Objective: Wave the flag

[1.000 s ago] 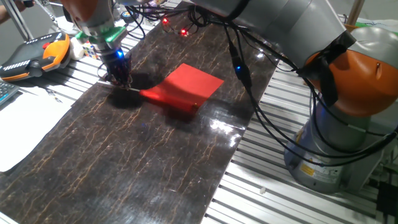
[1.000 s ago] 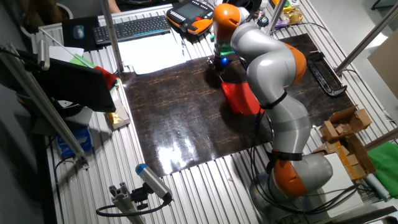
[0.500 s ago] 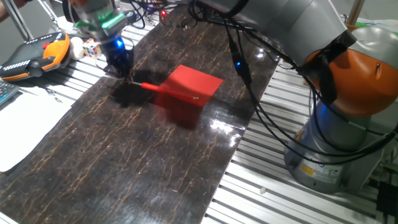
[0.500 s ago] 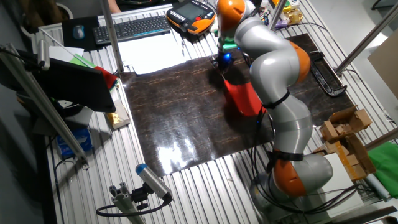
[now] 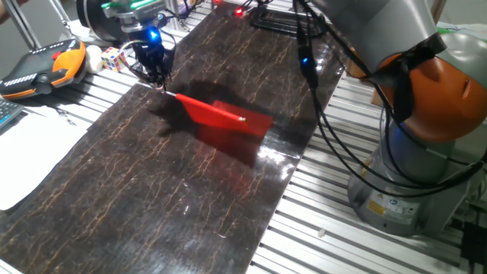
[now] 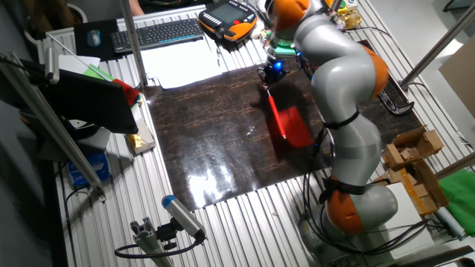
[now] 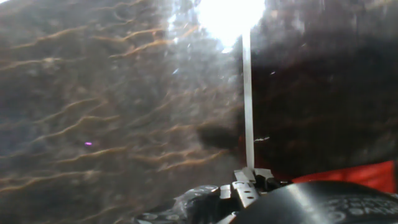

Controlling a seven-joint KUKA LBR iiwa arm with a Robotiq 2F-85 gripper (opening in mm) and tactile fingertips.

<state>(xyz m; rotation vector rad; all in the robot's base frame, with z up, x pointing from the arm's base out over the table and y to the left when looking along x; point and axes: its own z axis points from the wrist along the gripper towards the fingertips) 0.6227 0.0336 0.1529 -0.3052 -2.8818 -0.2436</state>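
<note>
Flag (image 5: 228, 122) hangs just above the dark tabletop (image 5: 152, 198), its white stick clamped partway along in the hand (image 5: 156, 76). Its long axis runs away from the hand and slightly down — so a wave should pivot at this clamped point.

- You're getting even, bright overhead light in both fixed views; glare is pooling on the glossy dark mat (image 5: 190, 205) near its front edge.
- The flag (image 5: 228, 122) is casting a dark shadow onto the mat beside it.
- Your hand view is running dim and soft, with a blown-out highlight washing the top centre.
</note>
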